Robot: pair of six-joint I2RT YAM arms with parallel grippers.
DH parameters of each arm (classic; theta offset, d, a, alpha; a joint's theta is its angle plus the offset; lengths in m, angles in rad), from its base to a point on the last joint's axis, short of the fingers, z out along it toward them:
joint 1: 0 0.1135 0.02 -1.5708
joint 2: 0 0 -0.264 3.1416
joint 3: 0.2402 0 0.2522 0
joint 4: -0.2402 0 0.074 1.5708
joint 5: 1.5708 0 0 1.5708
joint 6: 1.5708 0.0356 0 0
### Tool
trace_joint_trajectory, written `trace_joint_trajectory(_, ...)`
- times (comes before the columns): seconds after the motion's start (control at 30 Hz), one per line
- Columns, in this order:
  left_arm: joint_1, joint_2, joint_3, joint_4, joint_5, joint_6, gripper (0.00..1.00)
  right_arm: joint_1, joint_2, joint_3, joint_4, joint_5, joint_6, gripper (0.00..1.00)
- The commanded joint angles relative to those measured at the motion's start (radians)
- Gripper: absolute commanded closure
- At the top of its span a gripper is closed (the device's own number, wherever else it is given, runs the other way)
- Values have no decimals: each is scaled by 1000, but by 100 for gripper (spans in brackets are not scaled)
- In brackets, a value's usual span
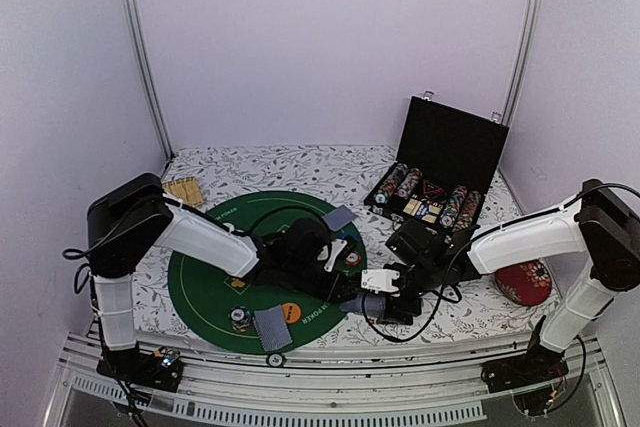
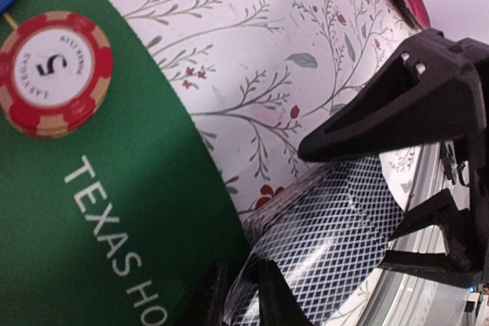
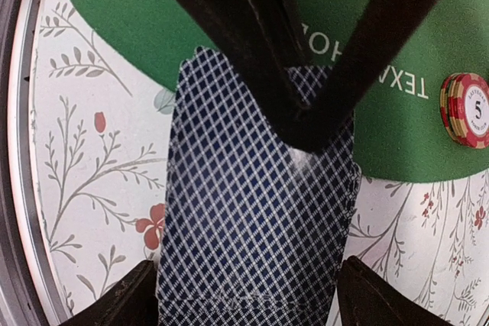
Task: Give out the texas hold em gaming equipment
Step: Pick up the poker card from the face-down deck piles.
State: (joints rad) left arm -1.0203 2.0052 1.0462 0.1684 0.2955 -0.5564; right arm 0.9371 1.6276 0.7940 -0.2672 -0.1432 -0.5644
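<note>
The right pincer (image 3: 250, 295) is clamped on a pack of cards (image 3: 252, 204), 1 finger against each long edge. The pack is back up, showing a blue criss-cross pattern. It sits across the near right rim of the green mat (image 1: 200, 277), partly over the mat and partly over the flowered cloth (image 1: 300, 162). Whether it rests on the cloth or hangs above it cannot be told.

The left pincer (image 3: 304, 124) reaches in from over the mat, and its black tip lies on top of the pack. Whether its fingers are apart, together or gripping a card cannot be told.

A stack of red chips marked 5 (image 2: 53, 74) stands on the mat, just inside the rim and near the pack. An orange button (image 1: 290, 312) and a small chip stack (image 1: 240, 319) sit close to the mat's near edge. The near cards (image 1: 272, 327) lie face down beside them, overhanging that edge. A blue chip (image 1: 237, 284) lies further in on the mat. The far cards (image 1: 340, 217) lie face down at the mat's far right edge.

Off the mat to its far right stands an open black case (image 1: 455, 142) with rows of chips inside. A red disc (image 1: 523, 282) lies well to the mat's right, and a bamboo mat (image 1: 183, 189) lies beyond its far left edge.
</note>
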Motion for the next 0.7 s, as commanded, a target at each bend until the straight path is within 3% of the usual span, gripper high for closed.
trace_joint_trajectory(0.0, 9, -26, -57, -76, -29, 14, 82, -8, -15, 1, -7, 31, -5, 19)
trace_joint_trajectory(0.07, 10, -28, -71, -52, -19, 14, 79, -9, -14, 3, -9, 32, -6, 19)
trace_joint_trajectory(0.2, 11, -28, -90, 1, 22, 15, 62, -8, -16, 3, -8, 32, -7, 18)
trace_joint_trajectory(0.3, 20, -28, -107, 47, 55, -6, 60, -9, -20, 3, -7, 31, -8, 18)
trace_joint_trajectory(0.57, 39, -80, -157, 122, 89, -32, 94, -9, -29, -1, -7, 40, -8, 18)
trace_joint_trajectory(0.67, 40, -103, -175, 150, 91, -23, 99, -10, -31, 1, -8, 42, -8, 18)
